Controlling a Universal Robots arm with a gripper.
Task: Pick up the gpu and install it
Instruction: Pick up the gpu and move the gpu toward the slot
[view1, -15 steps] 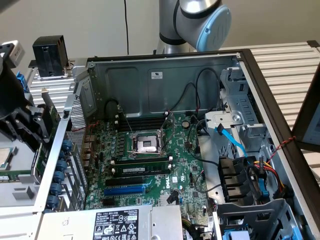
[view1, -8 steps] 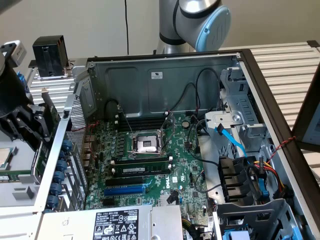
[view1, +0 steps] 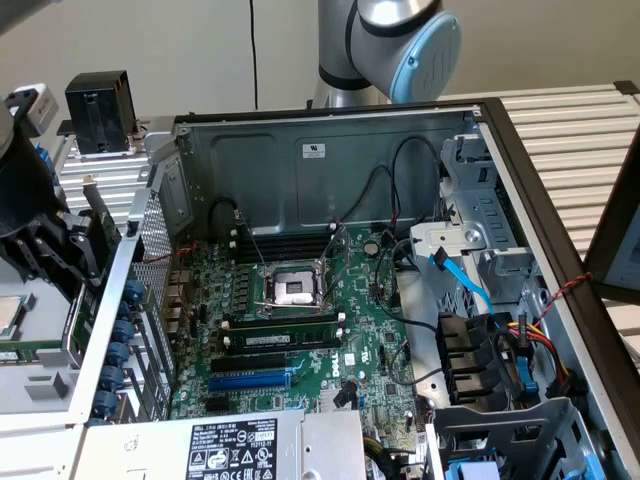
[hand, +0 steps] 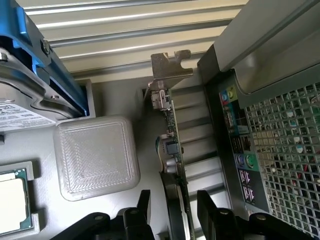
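The gpu (hand: 174, 142) stands on edge on a grey holder just outside the computer case, its metal end bracket (hand: 169, 66) pointing away from the wrist. I see its green board and dark cooler edge-on. My gripper (hand: 175, 212) is open and straddles the near end of the card, one black finger (hand: 144, 207) on each side with a small gap to the card. In the exterior view the gripper (view1: 45, 245) hangs at the exterior view's left, beside the case's rear wall, with the gpu (view1: 101, 222) close against it.
The open case holds the green motherboard (view1: 300, 330) with memory sticks (view1: 280, 335) and blue slots (view1: 250, 380). The case's rear I/O grille (hand: 280, 145) stands right beside the gpu. A white square pad (hand: 97, 157), a CPU (hand: 12, 200) and a blue-framed drive (hand: 30, 95) lie nearby.
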